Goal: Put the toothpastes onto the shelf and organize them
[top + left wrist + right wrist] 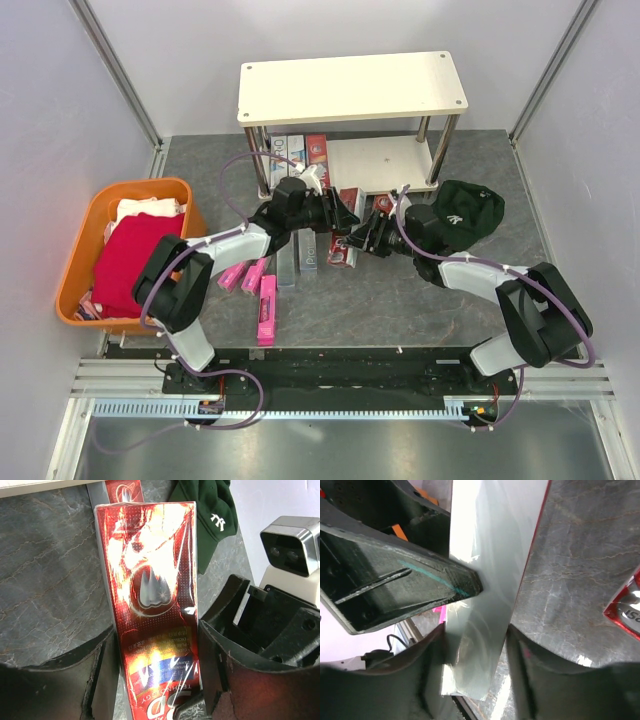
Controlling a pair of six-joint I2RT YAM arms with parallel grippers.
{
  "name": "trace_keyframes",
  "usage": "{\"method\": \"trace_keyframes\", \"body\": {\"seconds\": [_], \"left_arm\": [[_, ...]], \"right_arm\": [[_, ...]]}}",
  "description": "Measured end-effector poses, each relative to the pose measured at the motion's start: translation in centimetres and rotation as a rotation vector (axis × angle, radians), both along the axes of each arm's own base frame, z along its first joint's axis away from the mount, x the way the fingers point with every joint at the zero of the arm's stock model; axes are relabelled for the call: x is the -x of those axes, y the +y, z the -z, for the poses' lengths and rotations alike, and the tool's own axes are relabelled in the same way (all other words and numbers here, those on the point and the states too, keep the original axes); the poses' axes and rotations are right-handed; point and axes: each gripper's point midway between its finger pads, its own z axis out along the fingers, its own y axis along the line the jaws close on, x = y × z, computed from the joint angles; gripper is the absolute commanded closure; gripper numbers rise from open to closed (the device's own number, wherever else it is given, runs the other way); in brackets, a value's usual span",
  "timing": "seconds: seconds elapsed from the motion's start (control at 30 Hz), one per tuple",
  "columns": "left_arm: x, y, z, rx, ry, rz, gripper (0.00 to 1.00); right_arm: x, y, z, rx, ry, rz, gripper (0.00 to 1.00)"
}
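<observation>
Your left gripper (157,645) pinches the red toothpaste box (150,580) just in front of the shelf (350,90), and your right gripper (475,645) clamps the same box. Release one side only, then slide it lengthwise onto the lower board (385,160).

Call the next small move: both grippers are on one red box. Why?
Probably open the left gripper and let go. The red box is clamped between its fingers, and the right gripper pinches the same box, so one grip is spare. The right arm is nearer the bare stretch of the shelf.
</observation>
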Motion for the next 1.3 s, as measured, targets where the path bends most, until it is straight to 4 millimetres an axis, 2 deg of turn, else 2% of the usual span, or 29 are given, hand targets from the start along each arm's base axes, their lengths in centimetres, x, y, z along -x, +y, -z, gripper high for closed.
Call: {"method": "trace_keyframes", "body": {"seconds": [0.03,0.2,0.3,0.33,0.47,0.6,0.63,0.87,1.03,1.13,1.3], "left_arm": [[0.0,0.0,0.0,0.001,-0.001,0.0,0.5],[0.0,0.4,-0.6,0.004,-0.01,-0.008,0.42],[0.0,0.7,-0.9,-0.005,-0.019,-0.019,0.29],[0.0,0.9,-1.1,-0.008,-0.023,-0.025,0.22],[-0.1,1.8,-1.9,-0.023,-0.042,-0.039,0.14],[-0.1,3.0,-3.9,-0.03,-0.09,-0.061,0.06],[-0.1,3.3,-4.4,-0.033,-0.106,-0.071,0.0],[0.0,6.4,-7.2,-0.092,-0.197,-0.166,0.0],[-0.3,9.4,-8.0,-0.126,-0.228,-0.245,0.0],[-0.3,10.9,-7.9,-0.142,-0.229,-0.276,0.0],[0.1,11.5,-7.6,-0.154,-0.223,-0.282,0.0]], "right_arm": [[0.0,0.1,-0.1,-0.003,-0.005,-0.002,0.54],[0.0,0.2,-0.4,-0.011,-0.009,-0.002,0.62],[-0.1,0.3,-0.6,-0.015,-0.019,-0.009,0.64],[-0.1,0.4,-0.8,-0.017,-0.022,-0.012,0.65],[-0.4,0.3,-0.9,-0.002,-0.029,-0.006,0.66],[-0.9,-0.1,-0.6,0.028,-0.022,0.012,0.67],[-1.1,-0.1,-0.6,0.034,-0.023,0.015,0.67],[-2.9,0.1,-1.2,0.075,-0.049,0.02,0.68],[-6.1,-0.2,-1.9,0.103,-0.081,0.054,0.68],[-9.0,0.0,-2.3,0.113,-0.099,0.075,0.68],[-13.0,0.3,-2.6,0.129,-0.111,0.087,0.66]]}}
